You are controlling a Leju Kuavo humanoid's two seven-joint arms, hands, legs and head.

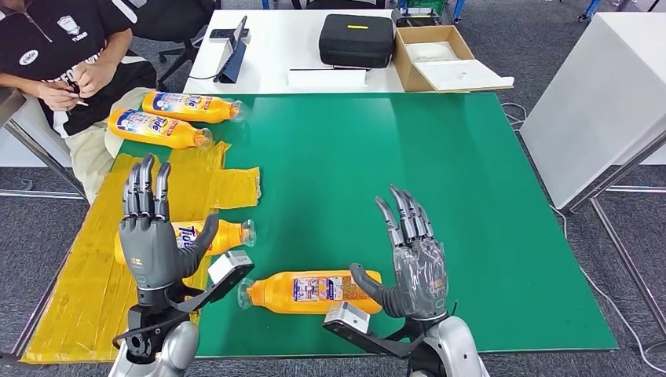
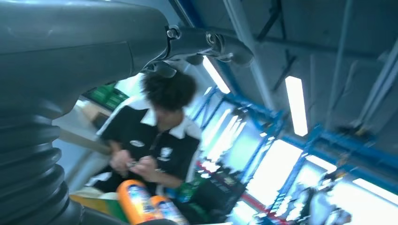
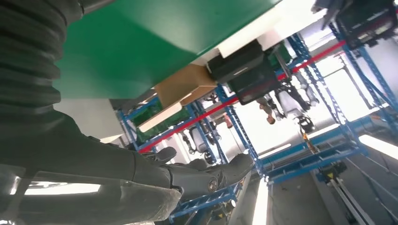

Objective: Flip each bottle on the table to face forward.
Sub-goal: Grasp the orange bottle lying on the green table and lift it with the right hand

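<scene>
Several orange detergent bottles lie on their sides on the green table (image 1: 440, 196). One bottle (image 1: 314, 291) lies near the front edge, its cap to the left, a small-print label up. My right hand (image 1: 412, 259) is raised open just right of it, fingers spread, thumb close to the bottle's base. A second bottle (image 1: 224, 236) lies on the yellow sheet (image 1: 86, 259), partly hidden behind my left hand (image 1: 153, 236), which is raised open with fingers up. Two more bottles (image 1: 188, 106) (image 1: 157, 128) lie at the far left, brand labels up; they appear again (image 2: 136, 201) in the left wrist view.
A person (image 1: 63, 55) sits at the table's far left corner, hands busy with a small item. Behind the green table a white table holds a black case (image 1: 356, 39), a cardboard box (image 1: 440, 59) and a tablet stand (image 1: 233, 53). A white cabinet (image 1: 597, 102) stands at right.
</scene>
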